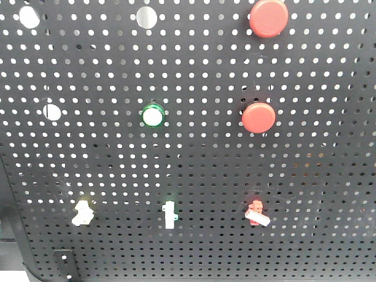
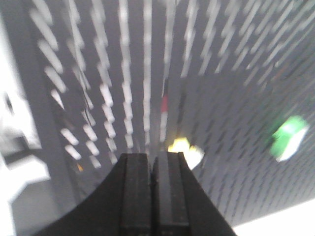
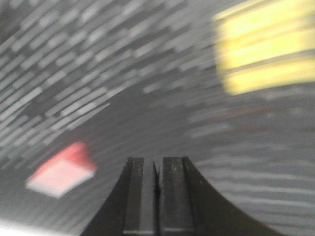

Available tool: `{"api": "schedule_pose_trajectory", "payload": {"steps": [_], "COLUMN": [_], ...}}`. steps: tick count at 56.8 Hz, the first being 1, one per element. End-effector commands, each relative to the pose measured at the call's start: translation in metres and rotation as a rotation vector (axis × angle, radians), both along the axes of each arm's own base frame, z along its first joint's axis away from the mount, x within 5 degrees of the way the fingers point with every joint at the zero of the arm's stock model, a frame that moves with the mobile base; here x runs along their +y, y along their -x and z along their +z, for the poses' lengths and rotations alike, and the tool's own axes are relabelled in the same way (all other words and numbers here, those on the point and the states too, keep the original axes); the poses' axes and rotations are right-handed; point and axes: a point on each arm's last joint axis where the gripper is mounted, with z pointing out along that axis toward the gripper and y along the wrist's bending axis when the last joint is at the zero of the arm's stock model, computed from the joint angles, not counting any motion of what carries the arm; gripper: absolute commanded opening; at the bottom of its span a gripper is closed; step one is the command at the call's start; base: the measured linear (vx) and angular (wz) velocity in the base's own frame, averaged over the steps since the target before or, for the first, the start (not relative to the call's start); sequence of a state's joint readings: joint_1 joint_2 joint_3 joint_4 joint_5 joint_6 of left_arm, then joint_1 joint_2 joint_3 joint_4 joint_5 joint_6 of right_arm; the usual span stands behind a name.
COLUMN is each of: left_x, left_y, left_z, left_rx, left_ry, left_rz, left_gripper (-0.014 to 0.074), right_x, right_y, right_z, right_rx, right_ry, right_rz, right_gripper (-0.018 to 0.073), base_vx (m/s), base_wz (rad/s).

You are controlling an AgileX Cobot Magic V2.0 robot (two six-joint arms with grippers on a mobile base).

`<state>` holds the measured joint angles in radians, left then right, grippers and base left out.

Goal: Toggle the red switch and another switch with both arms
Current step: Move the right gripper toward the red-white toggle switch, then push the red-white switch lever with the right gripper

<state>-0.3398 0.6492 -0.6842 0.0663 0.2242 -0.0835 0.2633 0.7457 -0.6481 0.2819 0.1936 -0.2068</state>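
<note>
Right gripper [image 3: 157, 164] at bottom centre, fingers pressed together, nothing between them. Red switch [image 3: 61, 173] left of the gripper, apart, pale underside, blurred. Smeared yellow shape [image 3: 266, 49] up-right of the gripper. Perforated pegboard [image 3: 98, 73] behind, blurred.

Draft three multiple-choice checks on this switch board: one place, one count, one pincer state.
1. On the pegboard, the red switch sits in the bottom row at: A left; B middle; C right.
2. How many big round red push buttons show? A one; B two; C four.
3. The left pincer is: A wide open; B shut; C clamped on a peg.

Answers:
1 C: it lies right of the green-based toggle and the pale yellow switch.
2 B: both are on the board's right side, one above the other.
3 B: the left wrist view shows no gap between its fingers.
</note>
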Motion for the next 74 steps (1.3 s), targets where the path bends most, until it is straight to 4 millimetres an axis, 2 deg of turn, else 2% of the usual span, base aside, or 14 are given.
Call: {"api": "schedule_pose_trajectory", "payload": {"steps": [1, 8, 17, 31, 43, 51, 61, 74], "left_x": [0.005, 0.011, 0.016, 0.018, 0.018, 0.018, 0.018, 0.018], "left_y": [0.017, 0.033, 0.043, 0.046, 0.046, 0.046, 0.046, 0.046], "left_z": [0.022, 0.024, 0.022, 0.021, 0.022, 0.023, 0.023, 0.023], "left_rx": [-0.119, -0.133, -0.116, -0.108, -0.124, -0.133, -0.132, -0.13], "left_ry": [0.045, 0.041, 0.009, 0.003, -0.01, -0.005, -0.005, -0.005], "left_rz": [-0.007, -0.002, 0.01, 0.013, 0.018, 0.016, 0.016, 0.016], "left_gripper": [0.0003, 0.0003, 0.0003, 0.0003, 0.0003, 0.0003, 0.0003, 0.0003], "right_x": [0.032, 0.07, 0.085, 0.087, 0.071, 0.07, 0.074, 0.086], "right_y": [-0.015, -0.029, -0.047, -0.052, -0.061, -0.062, -0.069, -0.085], "right_z": [0.008, -0.003, -0.006, 0.017, 0.011, 0.011, 0.002, -0.033], "right_rx": [-0.098, -0.127, -0.117, -0.182, -0.101, -0.111, -0.073, 0.107], "right_ry": [0.043, 0.042, 0.007, 0.005, 0.022, 0.041, 0.057, 0.117], "right_rz": [0.137, 0.245, 0.235, 0.232, 0.175, 0.173, 0.176, 0.212], "right_gripper": [-0.0006, -0.0006, -0.0006, -0.0006, -0.0006, -0.0006, -0.0006, -0.0006], "base_vx": [0.0, 0.0, 0.0, 0.0, 0.0, 0.0, 0.0, 0.0], "base_wz": [0.0, 0.0, 0.0, 0.0, 0.0, 0.0, 0.0, 0.0]}}
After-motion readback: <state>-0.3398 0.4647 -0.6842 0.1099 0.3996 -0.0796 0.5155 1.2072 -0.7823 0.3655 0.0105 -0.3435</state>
